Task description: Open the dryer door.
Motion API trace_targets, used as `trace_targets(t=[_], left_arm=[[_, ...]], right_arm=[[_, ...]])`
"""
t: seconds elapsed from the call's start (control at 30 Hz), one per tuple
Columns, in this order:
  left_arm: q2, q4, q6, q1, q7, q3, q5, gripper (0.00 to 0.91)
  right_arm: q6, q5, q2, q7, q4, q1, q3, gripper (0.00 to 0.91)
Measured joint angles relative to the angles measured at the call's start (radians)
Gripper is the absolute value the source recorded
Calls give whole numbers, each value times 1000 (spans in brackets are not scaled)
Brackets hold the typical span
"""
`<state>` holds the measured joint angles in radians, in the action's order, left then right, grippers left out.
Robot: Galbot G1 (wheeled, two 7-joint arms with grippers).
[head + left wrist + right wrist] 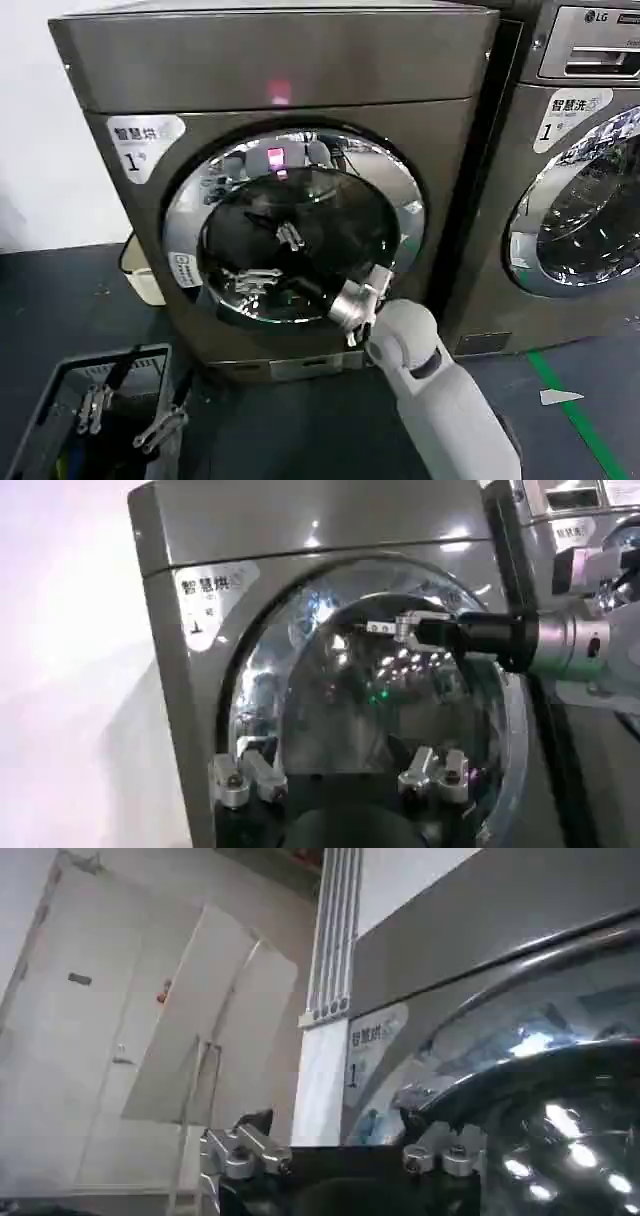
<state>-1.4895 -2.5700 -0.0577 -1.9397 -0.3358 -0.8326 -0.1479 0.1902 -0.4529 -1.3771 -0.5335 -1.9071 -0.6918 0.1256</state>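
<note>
Round door [290, 225] shut on the bronze-grey dryer [270, 70], wide chrome rim, dark glass bowl, right gripper [372, 290] in front of the glass, jaws seemingly parted, grip unclear, left gripper [340, 778] facing the door.

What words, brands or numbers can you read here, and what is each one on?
"智慧烘" over "1": white sticker at the dark dryer's upper left corner.
"LG": control panel of the lighter machine.
"智慧洗" over "1": sticker on that machine.
Small sticker on the dryer door rim: too small to read.
</note>
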Motion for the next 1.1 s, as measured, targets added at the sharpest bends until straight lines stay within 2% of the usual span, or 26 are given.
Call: trace_targets(t=[0.43, 0.63, 0.83, 1.1], left_arm=[[3, 1, 34, 4, 9, 9, 1, 907], [6, 1, 36, 5, -2, 9, 19, 907], [5, 1, 60, -7, -26, 21, -4, 907], [2, 1, 51, -17, -26, 22, 0, 907]], right_arm=[[25, 203, 24, -137, 49, -126, 87, 907], [25, 206, 47, -197, 80, -142, 110, 907], [16, 154, 49, -204, 115, -111, 96, 907], [-20, 210, 13, -223, 204, -36, 58, 907]])
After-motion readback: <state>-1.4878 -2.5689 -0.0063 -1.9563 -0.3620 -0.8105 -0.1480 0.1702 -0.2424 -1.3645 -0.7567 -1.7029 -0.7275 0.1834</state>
